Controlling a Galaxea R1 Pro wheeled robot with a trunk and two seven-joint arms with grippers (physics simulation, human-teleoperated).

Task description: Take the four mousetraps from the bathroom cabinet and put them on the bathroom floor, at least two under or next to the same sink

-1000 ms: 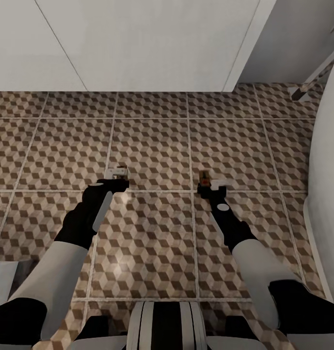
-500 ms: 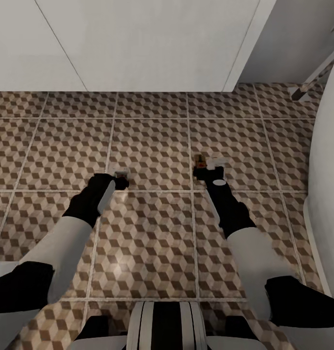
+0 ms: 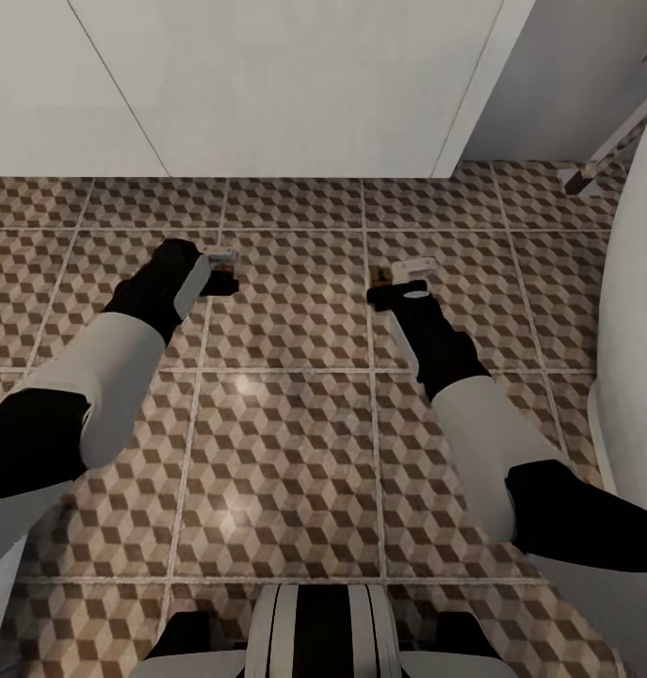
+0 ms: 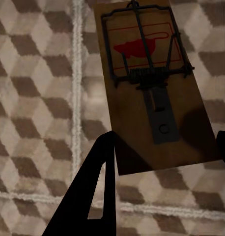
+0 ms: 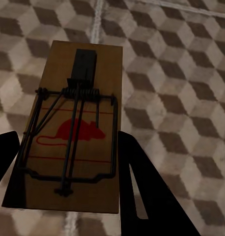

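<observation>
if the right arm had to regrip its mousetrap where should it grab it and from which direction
By the two long edges of the board, as the right gripper does now: a finger on each side of the mousetrap, coming lengthwise from a short end. The board is flat and narrow, and the wire spring and bar sit on top, so stay off the face.

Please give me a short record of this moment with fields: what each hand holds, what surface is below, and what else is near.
left hand: shut on a mousetrap, board gripped by its edges
right hand: shut on a second mousetrap, red mouse mark facing the wrist camera
height: both traps appear held above the floor, not resting on it
floor: tiles with brown, tan and white cube pattern, pale grout
ahead: white panels
robot's right side: white curved fixture
</observation>
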